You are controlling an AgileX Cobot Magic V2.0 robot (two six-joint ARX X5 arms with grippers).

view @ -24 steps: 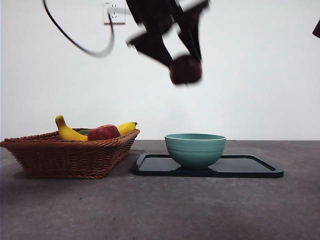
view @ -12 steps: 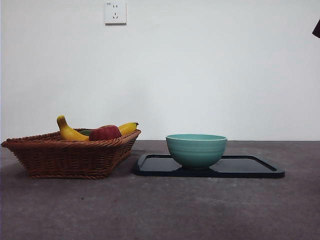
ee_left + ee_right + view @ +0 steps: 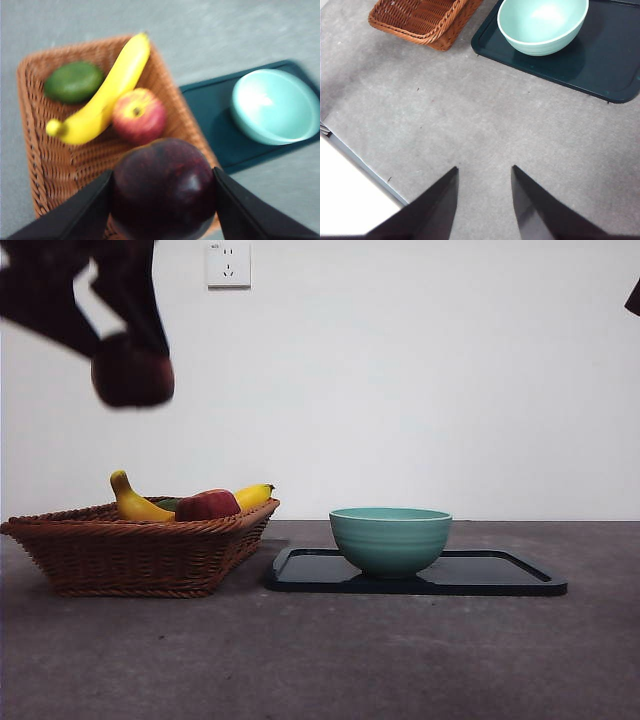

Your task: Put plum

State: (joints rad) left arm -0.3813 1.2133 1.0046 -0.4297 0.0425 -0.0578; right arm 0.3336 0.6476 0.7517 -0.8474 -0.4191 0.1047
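A woven wicker basket (image 3: 140,555) stands on the left of the desk (image 3: 400,660), its brown sides flaring outward to a braided rim. In it lie a long yellow banana (image 3: 102,100), a red apple (image 3: 139,115) with a yellow patch round its stem pit, and a dull green oval fruit (image 3: 73,81) in the far corner; the banana lies between the green fruit and the apple, touching or nearly touching the apple. Just right of the basket is a flat, dark, glossy tray (image 3: 500,575) with rounded corners and a low raised lip. On the tray's left part sits a round pale-green bowl (image 3: 390,538) with faint horizontal ridges on its outer wall and a smooth inside; nothing shows in it. The desk is grey with a fine, felt-like grain. The left pincer (image 3: 162,197) is clamped on the plum (image 3: 164,192), one black jaw pressed to each side of it. The plum is round, smooth and shiny, very dark purple-maroon, with a small highlight on its skin. In the front view it hangs blurred high in the air above the basket's left part (image 3: 132,370), well clear of the fruit below. The right pincer (image 3: 482,200) waits over bare desk on the near side of the basket and tray, its two tapering black jaws apart and holding nothing. A white wall socket (image 3: 229,264) is on the far wall.
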